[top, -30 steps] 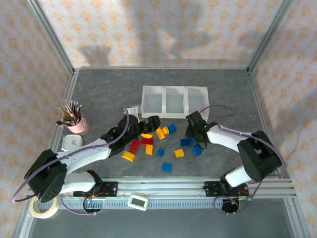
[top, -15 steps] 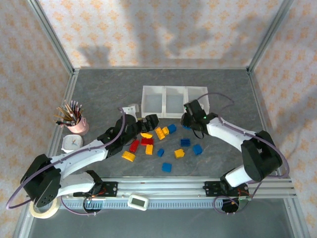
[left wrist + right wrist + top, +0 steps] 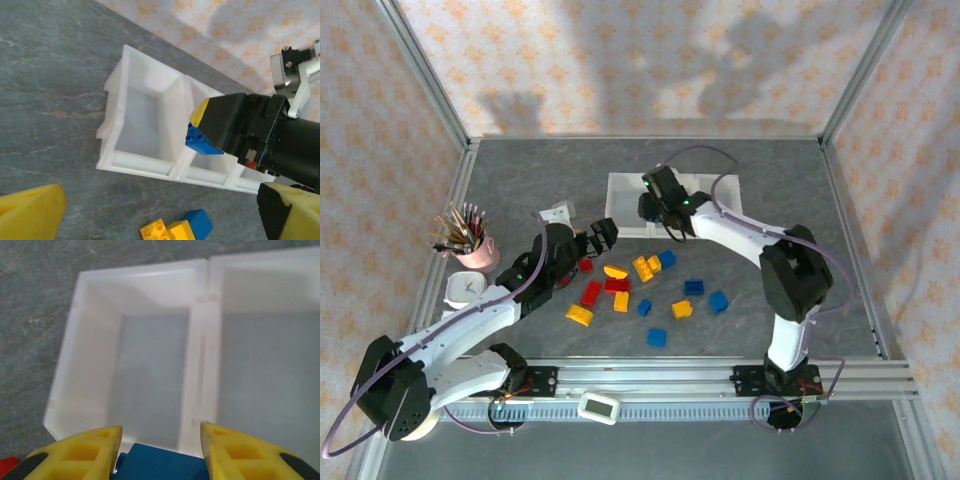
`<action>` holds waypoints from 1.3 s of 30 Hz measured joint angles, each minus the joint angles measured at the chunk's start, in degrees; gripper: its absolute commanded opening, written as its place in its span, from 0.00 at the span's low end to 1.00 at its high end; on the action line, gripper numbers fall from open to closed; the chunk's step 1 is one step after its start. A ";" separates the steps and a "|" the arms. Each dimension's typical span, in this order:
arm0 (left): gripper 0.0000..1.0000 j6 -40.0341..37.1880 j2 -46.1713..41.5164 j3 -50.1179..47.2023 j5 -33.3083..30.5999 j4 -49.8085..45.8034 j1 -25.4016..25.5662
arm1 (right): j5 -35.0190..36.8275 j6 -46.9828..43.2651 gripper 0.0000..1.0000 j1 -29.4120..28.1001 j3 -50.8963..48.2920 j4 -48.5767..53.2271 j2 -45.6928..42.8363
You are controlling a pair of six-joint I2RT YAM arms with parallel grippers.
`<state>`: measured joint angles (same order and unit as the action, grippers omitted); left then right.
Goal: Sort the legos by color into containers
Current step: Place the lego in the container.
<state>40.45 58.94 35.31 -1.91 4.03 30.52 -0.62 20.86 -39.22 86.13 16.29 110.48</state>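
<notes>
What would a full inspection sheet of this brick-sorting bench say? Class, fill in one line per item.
Surface: grey table.
Job's things: red, blue and yellow bricks loose in front of three joined white bins, the leftmost empty.
Clutter: pink cup of pencils, tape roll, small white device.
Claws: right claw shut on a blue brick over the bins; left claw open near the bricks.
Cables: purple cable looped along each arm.
Surroundings: patterned walls, metal frame.

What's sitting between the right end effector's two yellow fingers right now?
A blue plastic lego brick, clamped between the fingers over the white translucent bins; right wrist view shows it.
</notes>
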 measured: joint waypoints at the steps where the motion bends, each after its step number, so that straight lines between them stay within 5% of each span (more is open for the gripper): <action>1: 0.99 0.00 -0.09 0.00 0.02 -0.28 -0.55 | 0.24 -0.42 0.32 -0.28 1.64 0.00 1.29; 5: 0.99 -0.02 -0.11 -0.04 0.17 -1.05 -2.03 | 1.14 -2.40 0.33 -1.03 7.87 0.00 6.64; 11: 0.99 -0.24 -0.09 -0.04 0.98 -1.07 -2.47 | 3.17 -5.11 0.47 -1.11 14.12 0.66 11.80; 20: 0.99 -1.25 -0.02 -0.02 1.70 -1.29 -2.56 | 3.48 -7.43 0.63 -1.14 15.56 0.90 11.37; 33: 0.99 -3.93 0.48 2.43 4.85 -3.69 -2.23 | 4.00 -6.62 0.84 -1.14 -3.08 -1.40 -11.80; 39: 0.98 -7.45 3.72 5.29 4.98 -4.52 2.34 | 4.74 -4.55 0.96 -1.11 -16.57 -2.19 -24.24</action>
<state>32.99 62.65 40.60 3.07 -0.49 32.86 4.12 16.32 -40.34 69.56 14.11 86.24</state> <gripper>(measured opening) 0.991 0.936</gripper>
